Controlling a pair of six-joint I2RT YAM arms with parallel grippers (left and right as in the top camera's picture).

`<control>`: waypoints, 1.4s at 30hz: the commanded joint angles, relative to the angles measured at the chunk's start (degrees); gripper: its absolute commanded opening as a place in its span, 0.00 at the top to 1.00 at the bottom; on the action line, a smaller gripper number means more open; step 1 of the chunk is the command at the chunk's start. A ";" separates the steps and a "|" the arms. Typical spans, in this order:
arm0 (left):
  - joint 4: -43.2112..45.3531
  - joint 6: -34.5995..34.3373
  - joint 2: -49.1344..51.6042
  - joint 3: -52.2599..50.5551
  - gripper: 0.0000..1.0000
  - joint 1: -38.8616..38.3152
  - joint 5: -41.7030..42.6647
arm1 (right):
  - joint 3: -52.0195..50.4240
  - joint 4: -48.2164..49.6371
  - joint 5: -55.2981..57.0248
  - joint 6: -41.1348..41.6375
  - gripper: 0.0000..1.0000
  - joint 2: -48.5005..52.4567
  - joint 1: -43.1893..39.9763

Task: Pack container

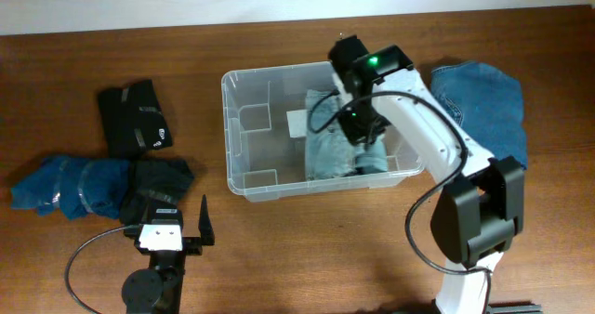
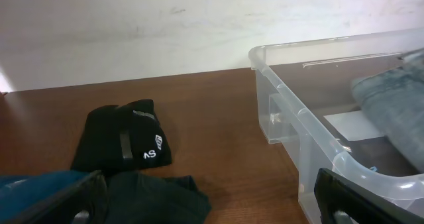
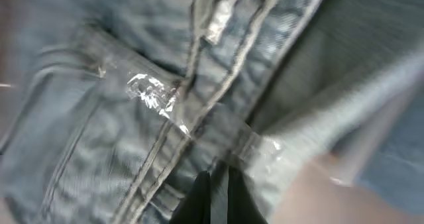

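The container (image 1: pixel 244 148) is a clear plastic bin at the table's middle, with a white label (image 1: pixel 296 122) on its bottom. Folded light-blue jeans (image 1: pixel 327 154) lie in its right half. My right gripper (image 1: pixel 363 131) is down inside the bin, shut on a fold of the jeans (image 3: pixel 132 118); its black fingers (image 3: pixel 218 197) pinch the denim. My left gripper (image 1: pixel 167 217) is open and empty near the front left, above a dark garment (image 2: pixel 152 197). The bin's near corner (image 2: pixel 291 111) and the jeans (image 2: pixel 397 105) show in the left wrist view.
A folded black garment with white print (image 1: pixel 135 117) lies left of the bin. A blue garment (image 1: pixel 70 186) and a dark one (image 1: pixel 158 179) lie at the front left. A darker blue denim piece (image 1: pixel 483 96) lies right of the bin.
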 commanded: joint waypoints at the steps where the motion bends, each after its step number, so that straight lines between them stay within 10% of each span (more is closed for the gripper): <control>1: -0.04 0.70 -0.44 -0.22 0.01 0.37 0.81 | -0.13 -0.24 4.48 0.81 0.96 -0.15 -5.03; 42: -0.04 0.70 -0.44 -0.22 0.01 0.37 0.81 | 0.31 12.74 -2.27 -0.72 0.96 12.44 -1.92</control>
